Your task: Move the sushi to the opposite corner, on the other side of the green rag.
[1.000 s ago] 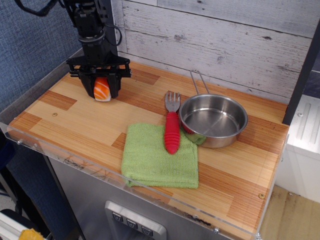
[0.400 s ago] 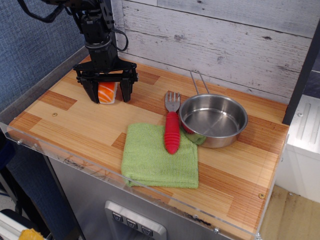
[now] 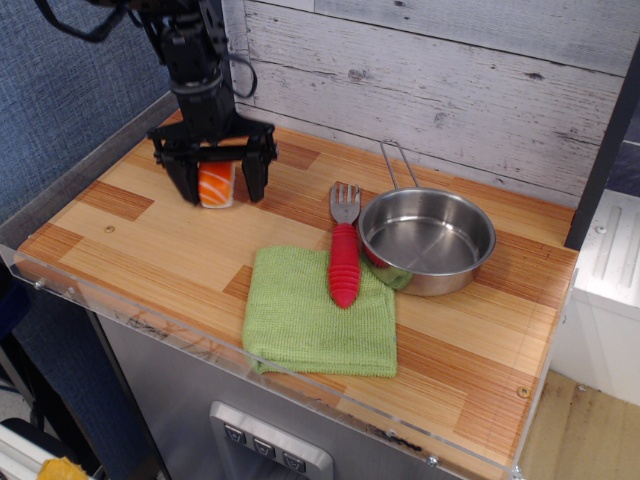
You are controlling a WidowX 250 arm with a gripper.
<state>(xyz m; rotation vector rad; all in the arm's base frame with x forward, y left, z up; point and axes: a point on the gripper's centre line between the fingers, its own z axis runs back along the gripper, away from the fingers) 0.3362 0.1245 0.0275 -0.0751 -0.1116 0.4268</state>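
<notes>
Behind me runs a wall of whitewashed grey planks (image 3: 450,80), and under me lies the striped light- and dark-brown wooden tabletop (image 3: 180,250) with its clear plastic edge. Well off to the right of my claw and nearer the front edge lies the square light-green textured rag (image 3: 300,320), folded flat. Further right of my claw stands the round steel pan (image 3: 427,240), its wire handle pointing toward the wall and its rim just overlapping the rag's far corner. Between pan and claw, the fork with the red ribbed handle (image 3: 344,262) lies with its handle on the rag and its grey tines toward the wall. My black claw (image 3: 213,175) points down at the far left part of the table, fingers spread apart. The small orange-and-white-striped salmon sushi piece (image 3: 216,184) sits between them on the wood, lying flat; I cannot tell whether either finger touches it.
</notes>
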